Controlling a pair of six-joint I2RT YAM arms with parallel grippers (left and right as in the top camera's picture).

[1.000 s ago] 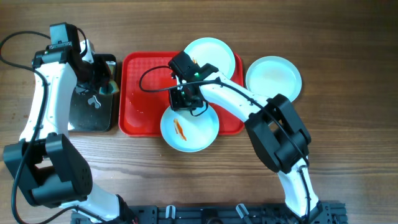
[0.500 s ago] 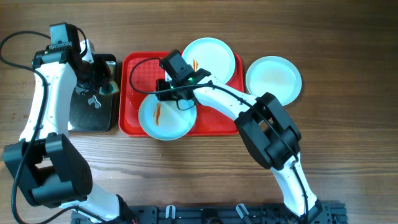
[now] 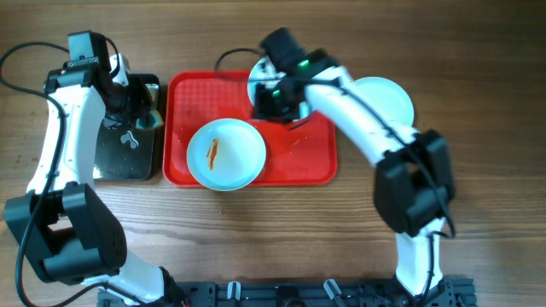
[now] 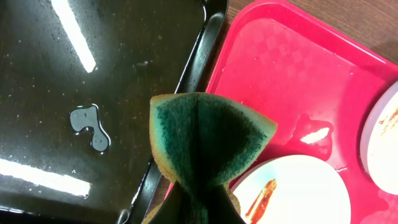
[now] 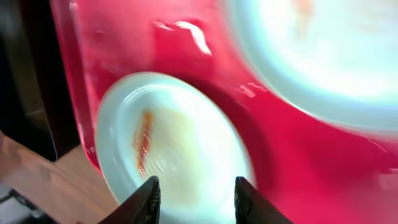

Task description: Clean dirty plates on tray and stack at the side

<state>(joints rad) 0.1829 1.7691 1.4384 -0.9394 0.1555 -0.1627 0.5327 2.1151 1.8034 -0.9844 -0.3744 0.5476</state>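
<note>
Moved since a second ago: smeared plate slid left along the front edge of the tray; right gripper let go and withdrew to the tray's back right corner.

**Overhead**
- Smeared plate: front-middle of the tray, rim just over the front edge, orange streak up.
- Second plate: back right corner, mostly hidden under the right gripper.
- Third plate: on the worktop, just beside the tray's right edge, partly crossed by the right arm.
- Left gripper: clamped on the sponge, over the right edge of the black tray.

**Left wrist**
- Sponge: green face folded by the pinch, soft, probably wet.
- Black tray: wet film, one small puddle.
- Smeared plate below the sponge; second plate at the frame's right edge, also streaked.

**Right wrist (blurred)**
- Fingertips stand apart with nothing between them, above the smeared plate.
- Second plate lies farther back on the tray.

**Handling (judged)**
- Plates look stiff, light and smooth, and are likely slippery once wet.
- The raised rim offers the only hold; the part overhanging the front edge suits a pinch best.
- A plate would probably skate under wiping unless it is steadied.
</note>
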